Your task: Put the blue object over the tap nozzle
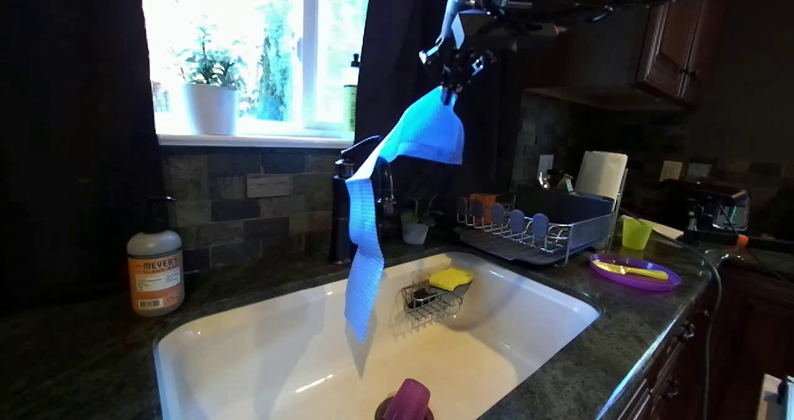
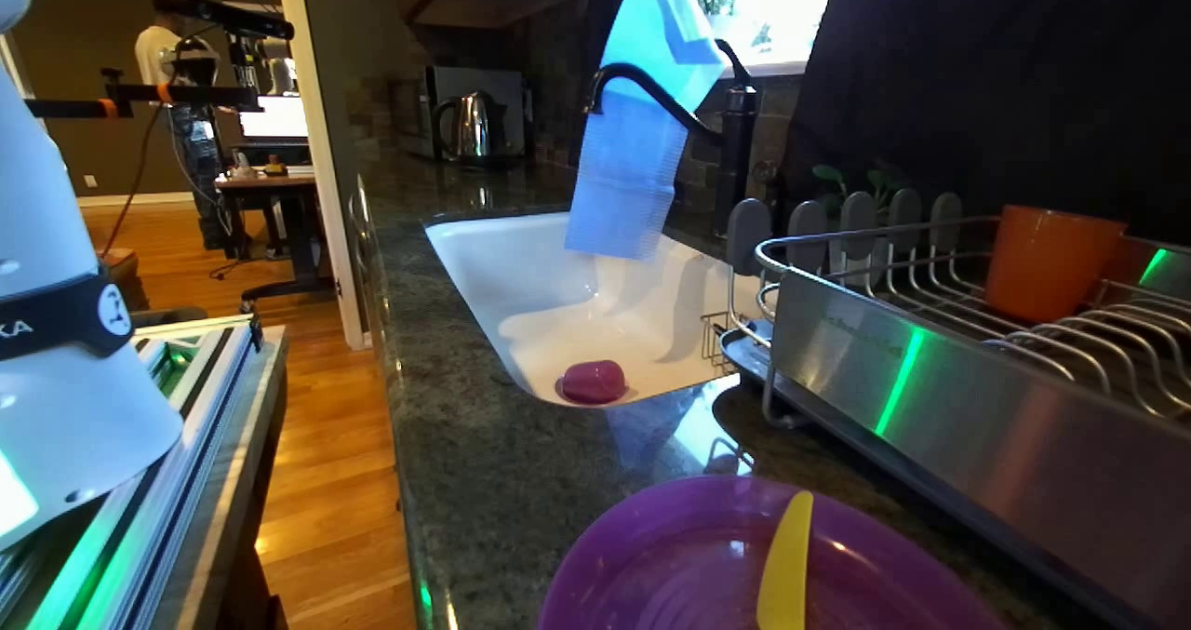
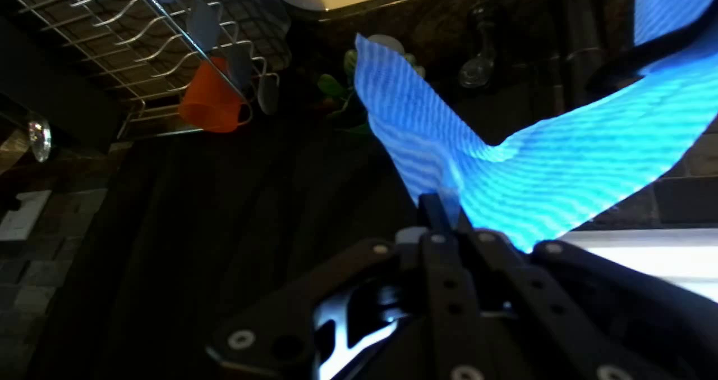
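Observation:
My gripper (image 1: 450, 92) is shut on one end of the light-blue cloth (image 1: 428, 127), above and to the right of the dark faucet (image 1: 341, 215) in an exterior view. The cloth runs down across the faucet top, then hangs as a limp strip over the sink. In an exterior view the cloth (image 2: 628, 174) hangs behind the arching spout (image 2: 651, 81); my gripper is mostly cut off above. In the wrist view the cloth (image 3: 561, 172) leaves the closed fingertips (image 3: 443, 206), and a dark faucet part (image 3: 645, 68) crosses it. I cannot tell whether cloth and spout touch.
The white sink (image 1: 248, 333) holds a purple cup (image 1: 406, 400) and a wire caddy with a yellow sponge (image 1: 451, 278). The dish rack (image 1: 558, 231), purple plate (image 1: 670, 277) and soap bottle (image 1: 155, 271) stand on the counter. A potted plant (image 1: 211, 107) stands on the windowsill.

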Robot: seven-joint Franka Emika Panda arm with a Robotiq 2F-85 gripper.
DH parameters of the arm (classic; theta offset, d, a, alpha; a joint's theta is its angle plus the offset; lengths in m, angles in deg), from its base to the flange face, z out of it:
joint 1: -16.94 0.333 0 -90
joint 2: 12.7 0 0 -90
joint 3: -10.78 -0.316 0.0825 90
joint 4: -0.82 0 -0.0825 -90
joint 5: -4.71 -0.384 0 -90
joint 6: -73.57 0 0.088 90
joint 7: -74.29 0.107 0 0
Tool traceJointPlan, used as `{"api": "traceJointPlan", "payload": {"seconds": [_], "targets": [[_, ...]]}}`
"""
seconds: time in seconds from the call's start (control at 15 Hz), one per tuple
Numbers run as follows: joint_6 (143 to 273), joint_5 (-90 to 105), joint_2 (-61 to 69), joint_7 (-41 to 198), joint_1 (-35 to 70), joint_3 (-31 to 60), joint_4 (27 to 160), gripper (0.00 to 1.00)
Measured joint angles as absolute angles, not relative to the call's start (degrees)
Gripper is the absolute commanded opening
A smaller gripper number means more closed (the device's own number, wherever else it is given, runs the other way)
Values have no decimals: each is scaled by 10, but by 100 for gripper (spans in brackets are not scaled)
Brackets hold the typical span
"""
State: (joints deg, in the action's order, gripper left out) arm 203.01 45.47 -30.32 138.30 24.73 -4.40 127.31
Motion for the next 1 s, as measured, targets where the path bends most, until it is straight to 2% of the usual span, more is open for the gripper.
{"api": "traceJointPlan", "payload": {"seconds": [0.4,1.0], "targets": [[2006,421,-290,1363,232,-31,1299,0],[1976,370,-262,1245,263,-53,1323,0]]}}
